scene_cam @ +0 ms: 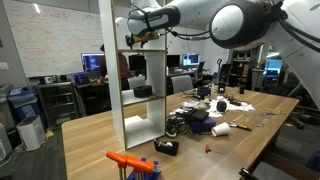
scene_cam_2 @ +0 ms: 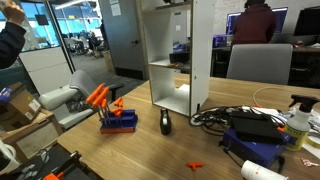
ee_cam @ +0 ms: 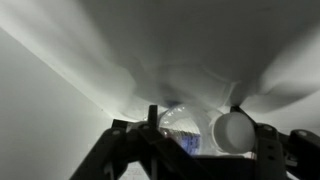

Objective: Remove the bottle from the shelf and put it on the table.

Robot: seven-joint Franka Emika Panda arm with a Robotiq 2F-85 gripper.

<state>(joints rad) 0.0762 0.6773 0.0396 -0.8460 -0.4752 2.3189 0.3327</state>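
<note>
The tall white shelf [scene_cam: 125, 70] stands on the light-brown table [scene_cam: 95, 135] and shows in both exterior views [scene_cam_2: 180, 50]. My arm reaches into its top compartment, where my gripper [scene_cam: 135, 35] sits. In the wrist view the clear bottle [ee_cam: 185, 125], with a white cap [ee_cam: 236, 131] and a blue label, lies on its side against the white shelf walls. My gripper [ee_cam: 194, 120] is open, with one finger on each side of the bottle, not closed on it. The bottle is hidden in both exterior views.
A black object [scene_cam: 143, 90] sits in the shelf's middle compartment. On the table [scene_cam_2: 130, 155] are an orange-and-blue tool stand [scene_cam_2: 115, 112], a black tape dispenser [scene_cam_2: 165, 122], tangled cables and a blue box [scene_cam_2: 255, 150]. Office chairs and desks with monitors stand behind.
</note>
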